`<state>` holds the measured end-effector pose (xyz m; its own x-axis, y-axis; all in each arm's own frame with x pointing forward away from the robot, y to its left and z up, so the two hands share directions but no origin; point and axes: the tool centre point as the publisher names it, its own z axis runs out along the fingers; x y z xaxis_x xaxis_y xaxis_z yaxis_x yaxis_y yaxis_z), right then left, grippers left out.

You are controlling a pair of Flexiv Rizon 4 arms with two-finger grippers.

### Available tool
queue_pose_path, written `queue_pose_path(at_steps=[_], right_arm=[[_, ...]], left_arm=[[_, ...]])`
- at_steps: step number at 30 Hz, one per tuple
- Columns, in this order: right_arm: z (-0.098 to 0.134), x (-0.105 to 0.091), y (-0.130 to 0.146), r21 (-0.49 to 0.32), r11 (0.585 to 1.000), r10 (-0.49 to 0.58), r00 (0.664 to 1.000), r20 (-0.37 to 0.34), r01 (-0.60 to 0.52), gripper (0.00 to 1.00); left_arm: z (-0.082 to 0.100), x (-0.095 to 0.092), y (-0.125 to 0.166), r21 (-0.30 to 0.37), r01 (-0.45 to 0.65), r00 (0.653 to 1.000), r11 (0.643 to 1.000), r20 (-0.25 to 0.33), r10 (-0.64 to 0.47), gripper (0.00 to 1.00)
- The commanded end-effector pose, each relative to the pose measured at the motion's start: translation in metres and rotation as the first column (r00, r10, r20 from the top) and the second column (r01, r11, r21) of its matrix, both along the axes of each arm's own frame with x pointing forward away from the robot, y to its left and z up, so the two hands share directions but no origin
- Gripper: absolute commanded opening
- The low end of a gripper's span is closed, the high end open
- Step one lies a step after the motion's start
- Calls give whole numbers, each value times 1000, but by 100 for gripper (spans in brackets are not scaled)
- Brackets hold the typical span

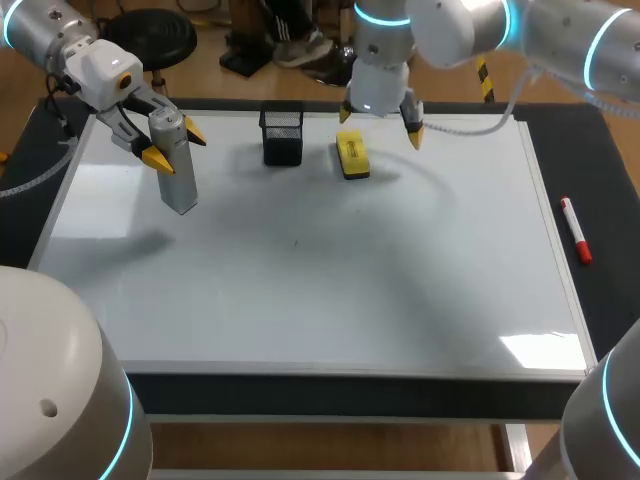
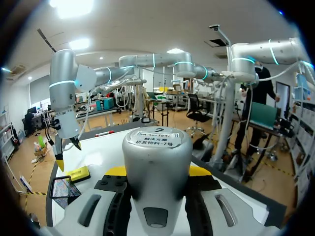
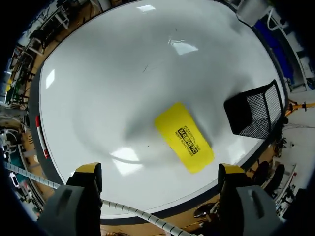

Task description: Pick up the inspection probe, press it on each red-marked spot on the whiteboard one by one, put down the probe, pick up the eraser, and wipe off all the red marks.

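Observation:
The silver inspection probe (image 1: 178, 172) hangs upright over the whiteboard's (image 1: 350, 290) far left corner, and my left gripper (image 1: 176, 145) is shut on its upper part. In the left wrist view the probe (image 2: 156, 162) fills the space between the fingers. A yellow eraser (image 1: 352, 156) lies flat on the board near its far edge. My right gripper (image 1: 380, 125) hovers open just above and behind it, holding nothing. From the right wrist the eraser (image 3: 183, 137) lies ahead of the spread fingers (image 3: 88, 172). I see no red marks, only a tiny dark speck mid-board.
A black mesh holder (image 1: 283, 135) stands on the board just left of the eraser, also visible as the holder (image 3: 256, 115) beside it. A red marker (image 1: 575, 230) lies on the dark table off the board's right edge.

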<state>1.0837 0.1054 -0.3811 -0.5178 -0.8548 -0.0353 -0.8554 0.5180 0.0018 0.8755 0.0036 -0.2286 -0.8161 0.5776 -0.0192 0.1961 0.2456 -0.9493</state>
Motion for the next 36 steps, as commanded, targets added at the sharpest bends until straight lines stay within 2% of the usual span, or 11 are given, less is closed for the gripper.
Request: queue_pose_path(at_steps=[1,6,10,12,15,16,18,21,31,33,36], right_arm=[[17,4,-3,12,998,-58,998,-13,58,100],[34,11,-4,52,985,-166,986,-20,167,100],[44,17,-3,30,974,-223,974,-42,225,100],[52,18,-3,46,967,-249,968,-37,251,100],[61,22,0,4,957,-290,956,-42,290,100],[65,21,1,28,953,-300,953,-44,302,100],[70,22,1,20,947,-321,946,-40,322,100],[81,23,0,81,930,-357,933,-42,359,100],[113,24,-4,196,855,-475,876,-76,481,100],[117,25,-4,166,840,-505,856,-110,517,100],[123,24,-5,194,817,-531,839,-118,544,100]], left_arm=[[2,0,0,3,0,1000,1000,0,0,0],[2,0,0,3,0,1000,1000,0,0,0],[2,0,0,3,0,1000,1000,0,0,0],[2,0,0,3,0,1000,1000,0,0,0],[2,0,0,3,0,1000,1000,0,0,0],[2,0,0,3,0,1000,1000,0,0,0],[2,0,0,3,0,1000,1000,0,0,0],[2,0,0,3,0,1000,1000,0,0,0],[2,0,0,3,0,1000,1000,0,0,0],[2,0,0,3,0,1000,1000,0,0,0],[2,0,0,3,0,1000,1000,0,0,0]])
